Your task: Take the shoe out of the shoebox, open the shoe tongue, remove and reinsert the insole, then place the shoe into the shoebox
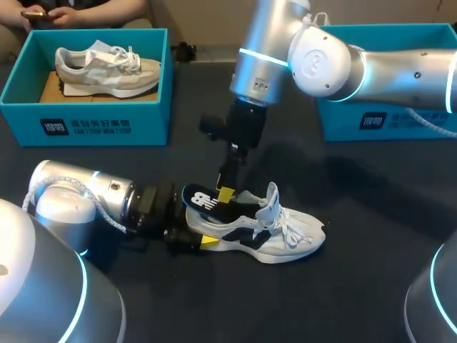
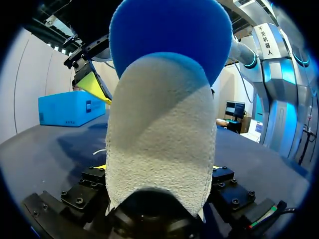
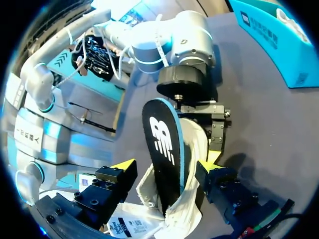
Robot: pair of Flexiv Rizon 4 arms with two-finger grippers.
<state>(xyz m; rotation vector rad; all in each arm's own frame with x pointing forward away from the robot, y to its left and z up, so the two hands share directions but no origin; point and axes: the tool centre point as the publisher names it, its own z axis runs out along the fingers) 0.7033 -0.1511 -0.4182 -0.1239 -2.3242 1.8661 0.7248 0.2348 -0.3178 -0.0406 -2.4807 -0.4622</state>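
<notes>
Left gripper [image 1: 201,239] clamps the shoe [image 1: 285,239] by its heel; right gripper [image 3: 167,167], fingers spread, straddles the upright insole [image 3: 160,134]

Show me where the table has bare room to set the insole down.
Bare table lies between the shoe and the right shoebox, and along the near edge in front of the shoe. Crowded: the heel, where the left hand and right hand meet around the insole. The left shoebox holds a second shoe.

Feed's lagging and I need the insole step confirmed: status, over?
Left gripper shut on shoe heel, shoe on table. Right gripper open around insole, which sticks out of shoe. Nothing in the way.
</notes>
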